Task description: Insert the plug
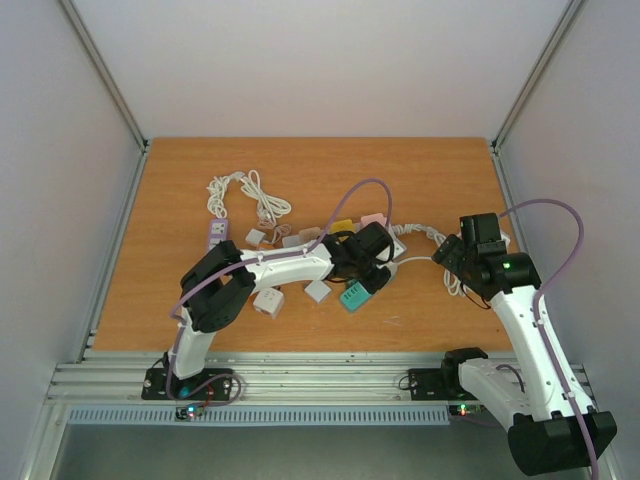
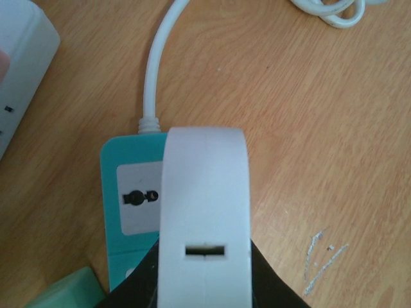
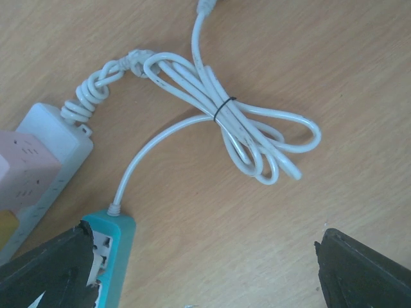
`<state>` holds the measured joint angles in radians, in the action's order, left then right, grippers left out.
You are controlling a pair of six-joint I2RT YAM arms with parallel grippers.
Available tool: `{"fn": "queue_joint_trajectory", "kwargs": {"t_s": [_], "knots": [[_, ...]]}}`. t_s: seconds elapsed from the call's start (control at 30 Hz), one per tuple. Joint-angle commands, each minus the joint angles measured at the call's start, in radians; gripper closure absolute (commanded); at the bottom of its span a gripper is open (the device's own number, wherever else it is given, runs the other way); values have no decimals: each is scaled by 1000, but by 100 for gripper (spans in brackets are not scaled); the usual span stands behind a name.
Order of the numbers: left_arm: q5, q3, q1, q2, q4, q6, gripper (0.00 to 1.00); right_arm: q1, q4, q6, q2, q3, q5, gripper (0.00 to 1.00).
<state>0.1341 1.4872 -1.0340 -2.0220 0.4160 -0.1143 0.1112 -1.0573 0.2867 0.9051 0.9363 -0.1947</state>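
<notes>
**Plug in the Left Jaws, Socket Strip Under Them**

Nearest the bases: left gripper (image 2: 205, 151) nearly closed, with a white plug visible between the fingers, low over the teal power strip (image 2: 125, 173) and hiding much of its socket face. Contact with the strip impossible to confirm. Long axis of the strip running away from the left wrist camera, with its white cord (image 2: 153, 70) leaving the far end, turned toward the right arm.

Just beyond, to the right: right gripper (image 3: 205, 276) spread wide and holding nothing, above bare table (image 3: 334, 77) beside the strip's cord end. Ahead of those open jaws, a tied cord bundle (image 3: 247, 125) lying crosswise, clear of both fingers.

Plug plainly in view. Held in the left gripper, over the teal strip. Likely a push into the teal strip.

Farther left: a white multi-socket strip (image 3: 45, 154) with pink and yellow parts.
</notes>
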Motion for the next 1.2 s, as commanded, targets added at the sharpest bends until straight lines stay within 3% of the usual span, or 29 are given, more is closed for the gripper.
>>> {"fn": "queue_joint_trajectory", "kwargs": {"t_s": [0.0, 1.17], "knots": [[-25, 43, -5, -44, -87, 13, 100, -4, -30, 13, -16, 17, -34, 4], [-131, 74, -9, -125, -103, -52, 100, -4, -25, -12, -24, 1, -52, 2]]}}
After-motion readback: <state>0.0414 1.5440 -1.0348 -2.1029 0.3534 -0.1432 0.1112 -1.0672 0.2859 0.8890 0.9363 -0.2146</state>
